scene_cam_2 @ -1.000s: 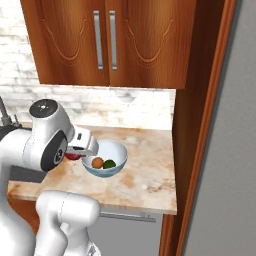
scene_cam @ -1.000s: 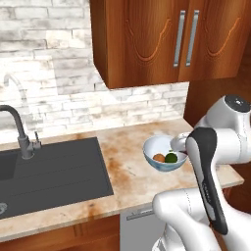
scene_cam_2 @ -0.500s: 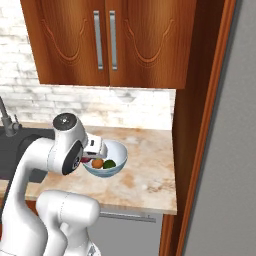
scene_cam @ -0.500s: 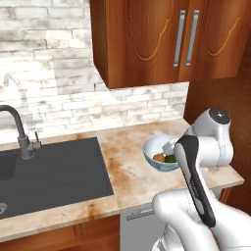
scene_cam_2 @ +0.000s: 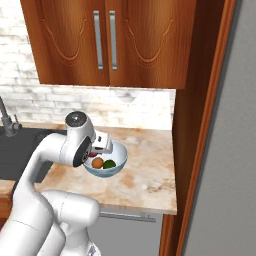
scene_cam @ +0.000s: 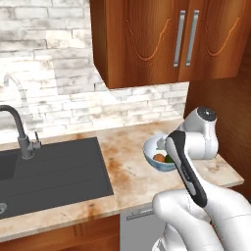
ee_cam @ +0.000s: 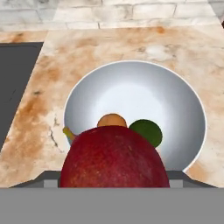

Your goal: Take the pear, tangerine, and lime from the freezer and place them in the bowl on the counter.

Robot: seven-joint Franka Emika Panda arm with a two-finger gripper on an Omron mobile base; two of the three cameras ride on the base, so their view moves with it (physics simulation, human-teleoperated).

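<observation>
The gripper is hanging just over the near rim of the round, glossy pale blue-white bowl, and a large, smooth dark red fruit, presumably the pear, is sitting right in front of its camera, with the fingers showing on either side. Judging by how the fruit is staying up there above the bowl, the gripper is probably closed around it, with the jaws standing apart about as far as the fruit is wide. Holding it over the bowl's opening makes sense for a drop among the fruit already inside.

Just beyond and below the gripper, the small round orange tangerine and the round green lime are lying side by side on the bowl's floor, both partly covered by the red fruit. The bowl is resting on the beige marbled stone counter. In the left base view the arm's own link is crossing in front of the bowl, cutting off its right half.
</observation>
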